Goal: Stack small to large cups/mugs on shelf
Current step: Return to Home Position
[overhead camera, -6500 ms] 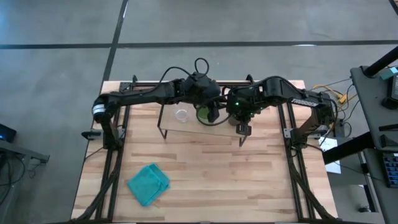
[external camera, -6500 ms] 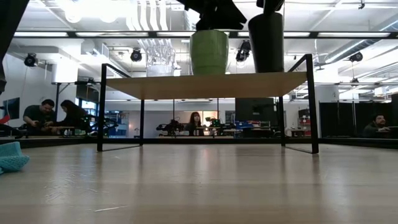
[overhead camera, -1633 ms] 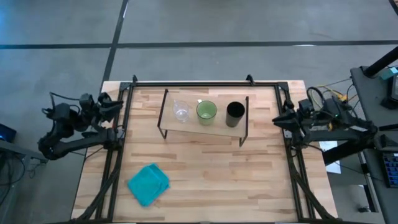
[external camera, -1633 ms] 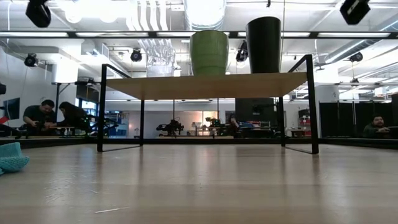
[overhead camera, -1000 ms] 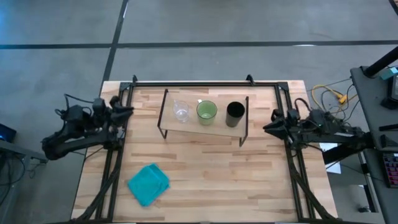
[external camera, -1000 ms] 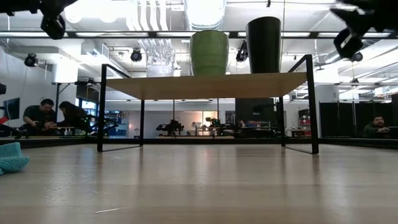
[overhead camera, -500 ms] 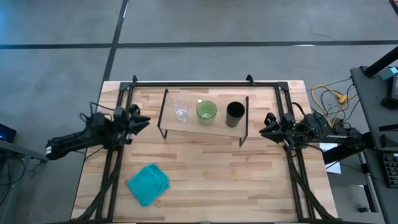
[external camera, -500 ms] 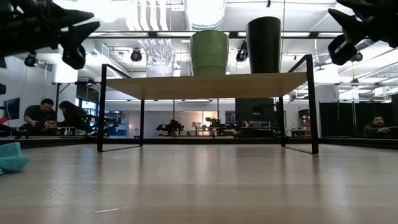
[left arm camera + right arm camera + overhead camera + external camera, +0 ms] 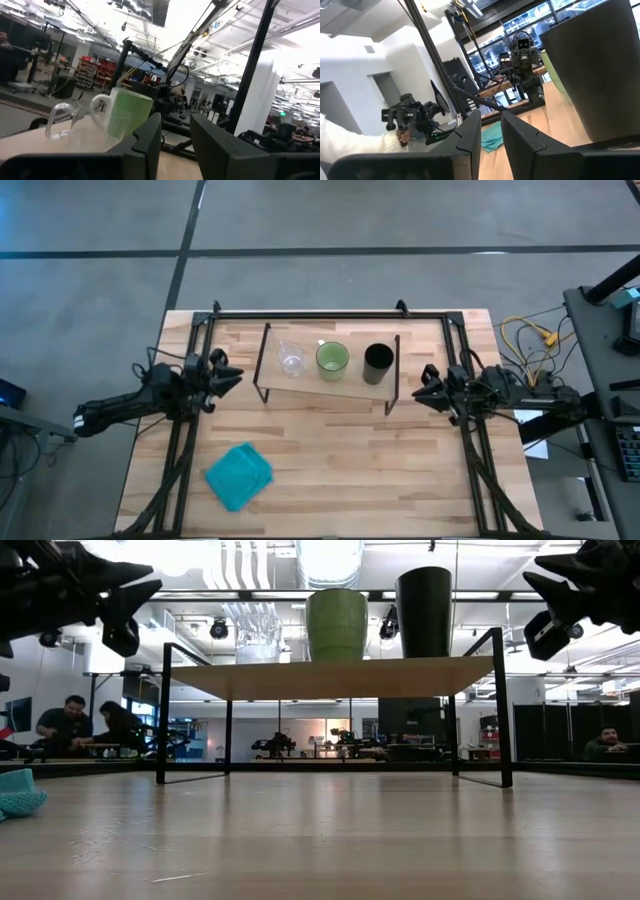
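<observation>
The shelf (image 9: 325, 385) stands on its wire legs at the table's far middle. On its board stand, left to right, the clear glass cup (image 9: 291, 359), the light green mug (image 9: 332, 359) and the taller black cup (image 9: 378, 360). The low view shows the green mug (image 9: 337, 625) and black cup (image 9: 424, 612) upright on the board (image 9: 330, 677). My left gripper (image 9: 230, 377) hovers open left of the shelf, clear of it. My right gripper (image 9: 419, 392) hovers open right of the shelf. In the left wrist view the green mug (image 9: 127, 117) and glass cup (image 9: 64, 122) lie ahead.
A crumpled teal cloth (image 9: 240, 476) lies on the table's near left part. The black frame rails (image 9: 185, 440) run along both side edges of the table. People sit in the room beyond the table's far edge (image 9: 75, 725).
Both arms have drawn back from over the shelf toward the table's side edges: my left gripper has moved left and my right gripper right, each now close beside the shelf's end. The cups and the shelf have stayed in place.
</observation>
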`<state>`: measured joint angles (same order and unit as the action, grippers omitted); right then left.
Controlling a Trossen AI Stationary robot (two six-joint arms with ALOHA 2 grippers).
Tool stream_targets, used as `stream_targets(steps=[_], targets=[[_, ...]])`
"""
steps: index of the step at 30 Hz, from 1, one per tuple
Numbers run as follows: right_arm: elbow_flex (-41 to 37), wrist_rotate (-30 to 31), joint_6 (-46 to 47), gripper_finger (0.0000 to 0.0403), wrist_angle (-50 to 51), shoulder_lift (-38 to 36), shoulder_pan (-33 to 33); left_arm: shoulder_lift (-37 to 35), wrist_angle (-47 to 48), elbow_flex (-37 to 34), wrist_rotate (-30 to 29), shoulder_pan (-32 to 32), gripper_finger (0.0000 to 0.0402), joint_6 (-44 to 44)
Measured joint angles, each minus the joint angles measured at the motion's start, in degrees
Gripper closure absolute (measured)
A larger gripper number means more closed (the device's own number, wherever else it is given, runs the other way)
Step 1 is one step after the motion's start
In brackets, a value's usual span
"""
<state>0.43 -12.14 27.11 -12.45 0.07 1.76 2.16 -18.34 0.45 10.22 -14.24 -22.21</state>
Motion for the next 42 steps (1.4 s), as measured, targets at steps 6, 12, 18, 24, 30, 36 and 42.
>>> stream_targets(steps=[6,12,18,24,30,36,42], targets=[[0.03,0.15,-0.17,0.0326,0.17,0.12,0.00,0.17,5.18,-0.02,-0.34,0.00,0.0311,-1.45],[0.06,0.15,-0.59,0.0329,0.65,0.12,0.00,0.47,11.46,-0.07,-1.21,0.00,0.0311,-2.99],[0.08,0.15,-0.57,0.0335,4.35,0.18,-0.02,0.48,12.23,-0.11,-1.55,0.00,0.0311,-2.53],[0.08,0.15,-0.54,0.0328,5.13,0.18,-0.02,0.97,16.06,-0.11,-1.99,0.02,0.0311,-2.94],[0.11,0.15,-0.24,0.0324,9.59,0.61,-0.01,1.30,16.08,-0.15,-2.54,0.02,0.0311,-2.89],[0.13,0.20,1.25,0.0329,10.49,2.58,-0.01,1.28,16.14,-0.17,-2.69,0.02,0.0311,-2.89],[0.13,0.20,2.43,0.0334,10.49,3.42,-0.02,1.15,16.17,-0.18,-2.78,0.02,0.0311,-2.91]])
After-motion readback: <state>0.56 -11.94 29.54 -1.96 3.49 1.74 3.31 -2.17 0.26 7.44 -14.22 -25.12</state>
